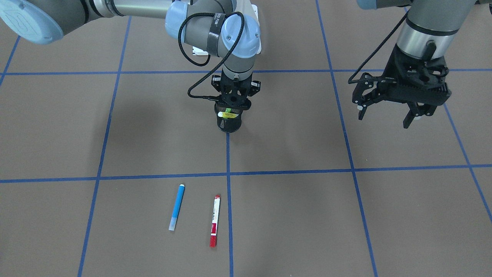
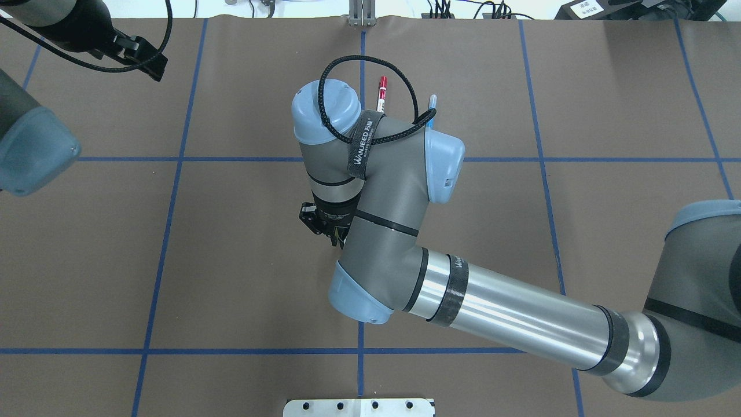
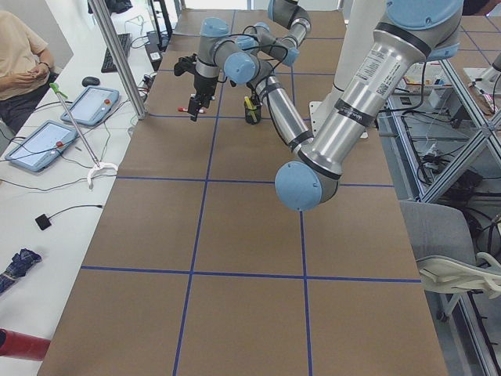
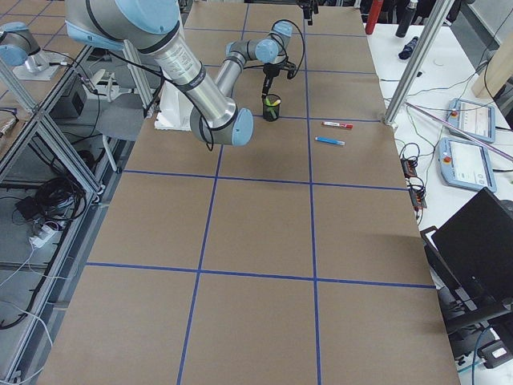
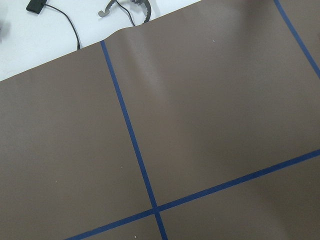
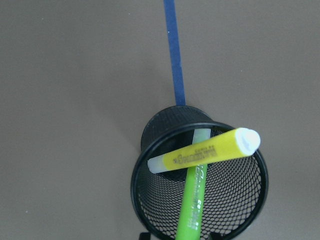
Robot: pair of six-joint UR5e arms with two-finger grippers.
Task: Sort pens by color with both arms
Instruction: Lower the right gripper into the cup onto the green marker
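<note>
My right gripper [image 1: 231,103] hangs just over the cup [image 1: 229,123], fingers spread and holding nothing. The yellow pen [image 6: 205,152] leans across the rim inside it, over the green pen [image 6: 192,205]. My left gripper [image 1: 384,117] hovers wide open, well off to the side. The blue pen [image 1: 177,207] and red pen [image 1: 215,220] lie side by side on the table [image 1: 300,215], apart from the cup.

The brown table [image 1: 292,215], gridded with blue tape [image 1: 292,172], carries a black mesh cup [image 1: 229,122] on a tape line. A blue pen [image 1: 177,207] and a red-ended white pen [image 1: 215,221] lie side by side, well apart from the cup.
</note>
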